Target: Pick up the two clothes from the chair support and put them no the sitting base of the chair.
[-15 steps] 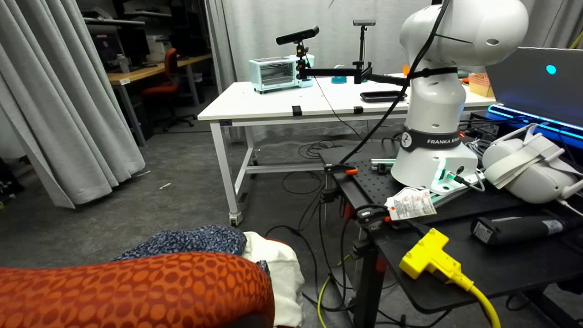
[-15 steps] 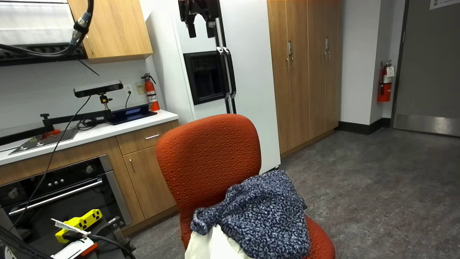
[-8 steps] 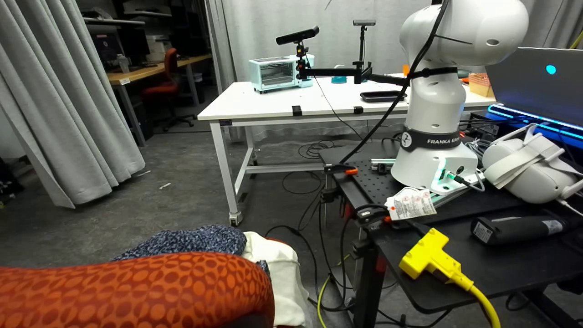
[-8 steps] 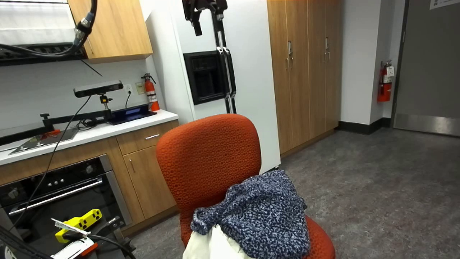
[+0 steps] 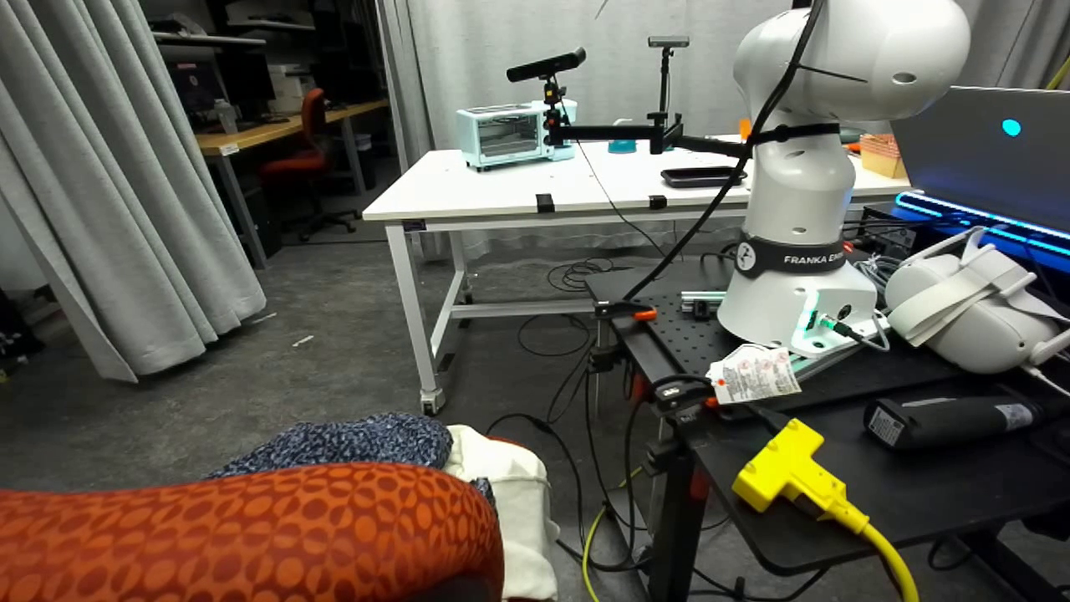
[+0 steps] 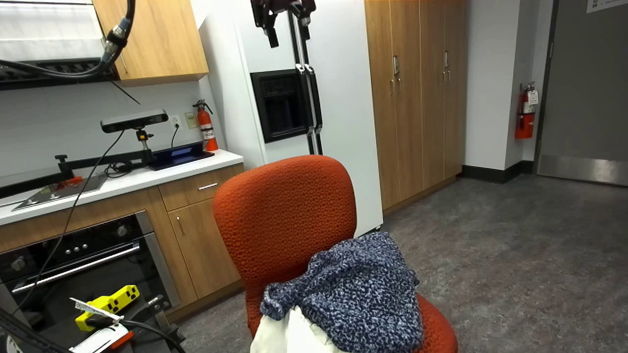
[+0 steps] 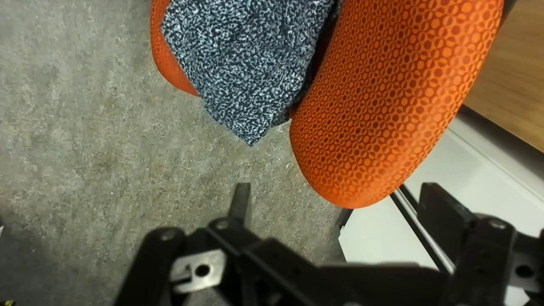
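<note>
A navy speckled cloth lies bunched on the seat of the orange chair, against its backrest. A white cloth lies partly under it and hangs over the seat's side. In an exterior view the navy cloth and the white cloth show behind the backrest. My gripper is high above the chair, open and empty. In the wrist view its fingers are wide apart, with the backrest and navy cloth beyond; the white cloth is out of view.
The black robot table stands beside the chair with a yellow power strip, a headset and hanging cables. A white table stands farther back. A fridge and a counter are behind the chair.
My gripper has turned and shifted slightly right and up in an exterior view, staying open. The hanging edge of the white cloth has swayed slightly. The navy cloth and chair have not moved.
</note>
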